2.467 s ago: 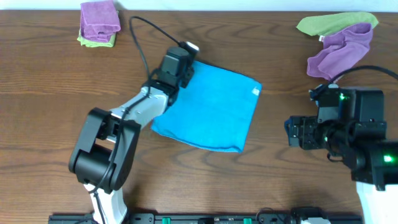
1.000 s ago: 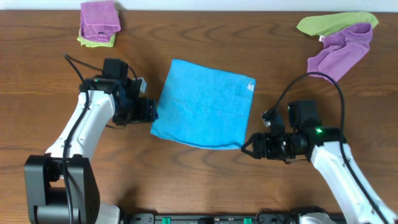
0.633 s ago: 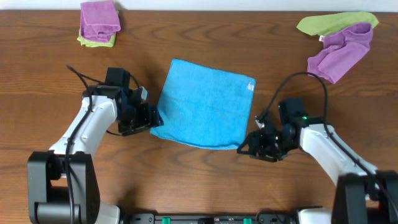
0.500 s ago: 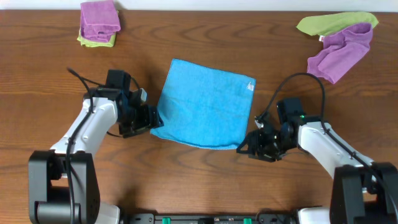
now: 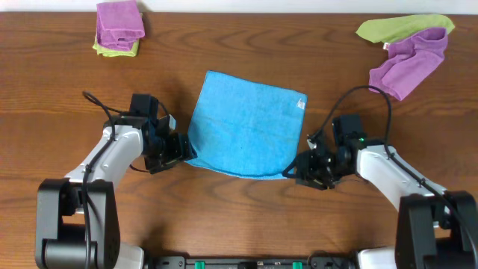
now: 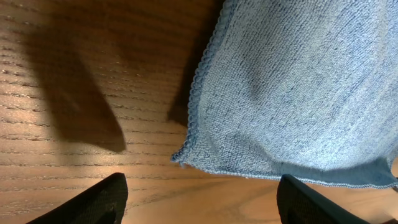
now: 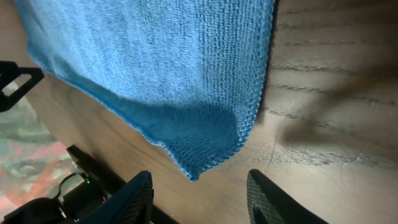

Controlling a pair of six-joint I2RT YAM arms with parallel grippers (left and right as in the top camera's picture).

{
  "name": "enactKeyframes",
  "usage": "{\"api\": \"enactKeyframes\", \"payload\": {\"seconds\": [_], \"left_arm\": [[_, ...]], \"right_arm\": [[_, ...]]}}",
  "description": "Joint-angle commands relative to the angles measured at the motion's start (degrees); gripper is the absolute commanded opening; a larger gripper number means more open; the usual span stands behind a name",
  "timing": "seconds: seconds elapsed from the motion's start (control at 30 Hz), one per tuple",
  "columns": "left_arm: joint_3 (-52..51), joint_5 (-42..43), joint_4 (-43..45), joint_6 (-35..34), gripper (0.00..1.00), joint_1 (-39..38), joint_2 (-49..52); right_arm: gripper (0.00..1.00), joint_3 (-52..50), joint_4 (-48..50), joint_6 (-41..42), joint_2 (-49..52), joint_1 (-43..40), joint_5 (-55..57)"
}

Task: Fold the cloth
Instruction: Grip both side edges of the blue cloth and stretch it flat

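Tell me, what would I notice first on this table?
The bright blue cloth, spread flat in the middle of the brown table. The left gripper and right gripper sit open at its two near corners, one each. Far back, a folded purple-and-green stack sits left, and a rumpled purple cloth and green cloth lie right.

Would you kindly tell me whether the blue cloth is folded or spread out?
Spread out: the blue cloth lies as one flat square, with no edge doubled over.

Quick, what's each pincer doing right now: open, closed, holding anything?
Left pincer: open, at a corner of the cloth, holding nothing.
Right pincer: open, at another cloth corner, holding nothing.
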Motion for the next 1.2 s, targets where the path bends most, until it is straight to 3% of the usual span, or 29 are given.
{"api": "enactKeyframes", "payload": {"seconds": [0.0, 0.07, 0.13, 0.17, 0.4, 0.7, 1.17], "left_arm": [[-0.3, 0.2, 0.1, -0.4, 0.78, 0.1, 0.5], [-0.3, 0.2, 0.1, -0.4, 0.78, 0.1, 0.5], [-0.3, 0.2, 0.1, -0.3, 0.78, 0.1, 0.5], [-0.3, 0.2, 0.1, -0.3, 0.78, 0.1, 0.5], [-0.3, -0.8, 0.5, -0.3, 0.79, 0.1, 0.5], [-0.3, -0.9, 0.8, -0.3, 0.79, 0.1, 0.5], [-0.3, -0.9, 0.7, 0.1, 0.78, 0.1, 0.5]], "right_arm": [[0.45, -0.3, 2.1, 1.7, 1.0, 1.6, -0.9], [0.34, -0.3, 6.3, 3.3, 1.0, 2.4, -0.9], [0.09, -0.2, 9.7, 5.3, 1.0, 2.7, -0.9], [0.02, -0.2, 10.7, 5.7, 1.0, 2.7, -1.0], [0.02, -0.1, 11.3, 5.9, 1.0, 3.5, 0.2], [0.02, -0.2, 10.9, 6.1, 1.2, 10.9, 9.5], [0.02, -0.2, 4.1, 6.1, 1.2, 11.1, 14.8]]}}
